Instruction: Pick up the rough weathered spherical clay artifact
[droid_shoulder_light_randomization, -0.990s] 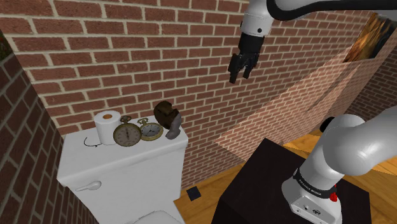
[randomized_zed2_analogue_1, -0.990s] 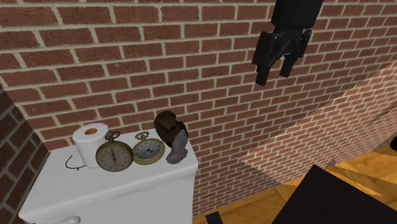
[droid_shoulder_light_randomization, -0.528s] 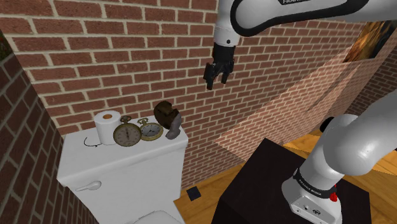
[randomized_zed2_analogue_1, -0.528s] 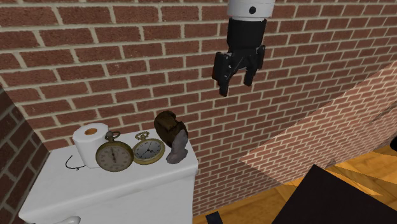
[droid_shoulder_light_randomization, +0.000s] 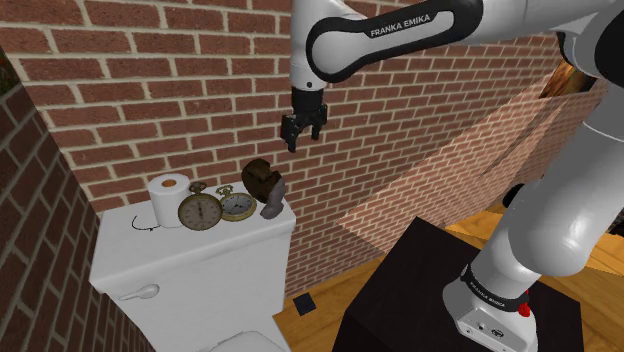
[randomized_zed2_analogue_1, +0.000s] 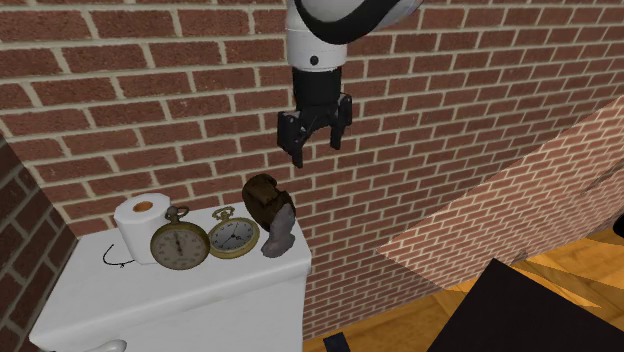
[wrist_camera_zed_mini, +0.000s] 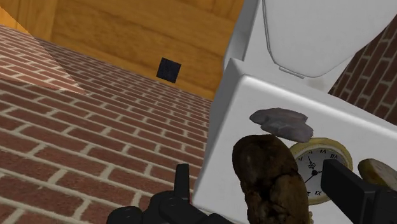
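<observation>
Open air separates the gripper (droid_shoulder_light_randomization: 303, 138) from the brown clay ball (droid_shoulder_light_randomization: 258, 176) at frame centre. The brick wall (droid_shoulder_light_randomization: 150, 90) stands close behind the ball. A grey stone (droid_shoulder_light_randomization: 272, 203) sits just beside it at lower right, and a pocket watch (droid_shoulder_light_randomization: 237, 204) crowds its left.

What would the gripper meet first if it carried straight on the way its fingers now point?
Probably the rough brown ball on the white toilet tank: in the wrist view it lies ahead between the open gripper's fingers, depth unclear.
</observation>
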